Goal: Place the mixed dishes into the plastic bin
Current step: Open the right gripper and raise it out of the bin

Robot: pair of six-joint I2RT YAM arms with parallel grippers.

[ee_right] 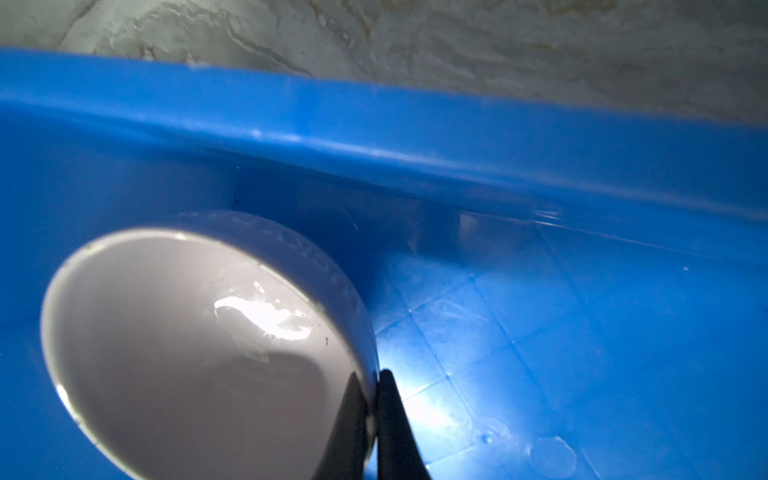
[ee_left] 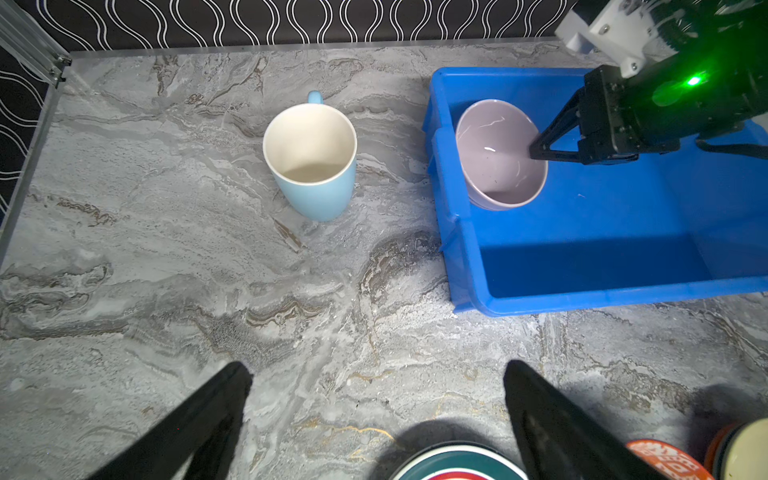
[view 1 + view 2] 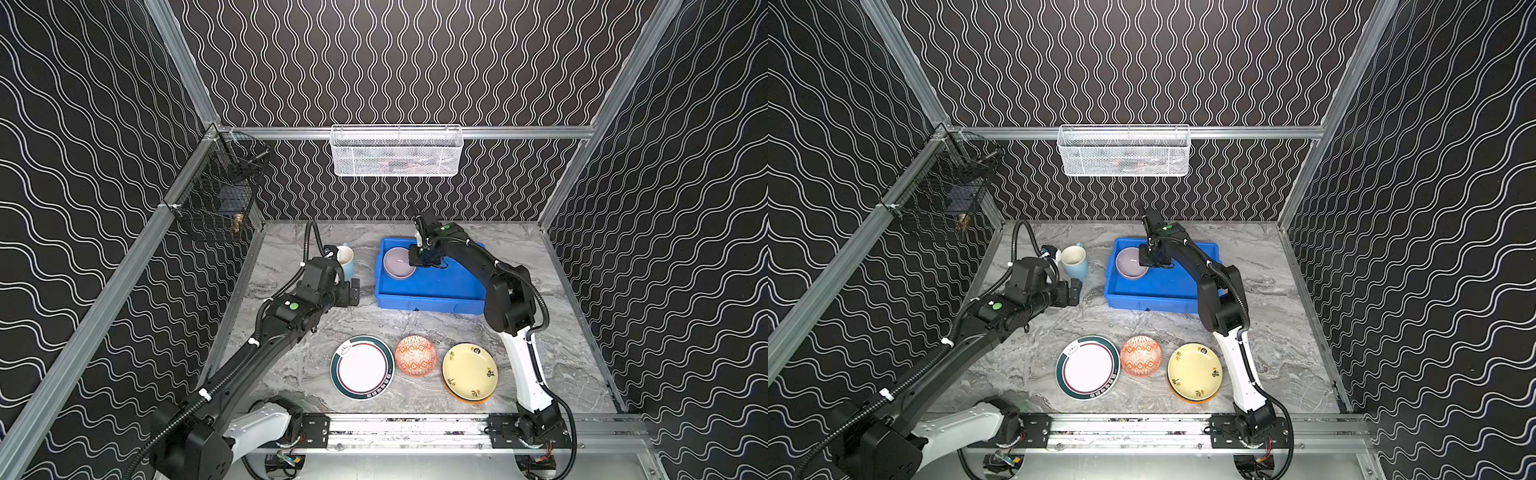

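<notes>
The right gripper (image 1: 374, 390) pinches the rim of the lavender bowl (image 2: 498, 158), one finger inside and one outside, the bowl low inside the blue bin (image 2: 582, 299) and just ahead of the fingertips; whether its base sits flat is unclear. This looks like the set-down step: the next move calls for parting the jaws and lifting straight clear so the rim is not dragged. The left gripper (image 2: 376, 365) hangs wide open and empty, the pale blue mug (image 2: 311, 162) upright on the table (image 2: 166, 249) ahead of it, likely its next pick
</notes>
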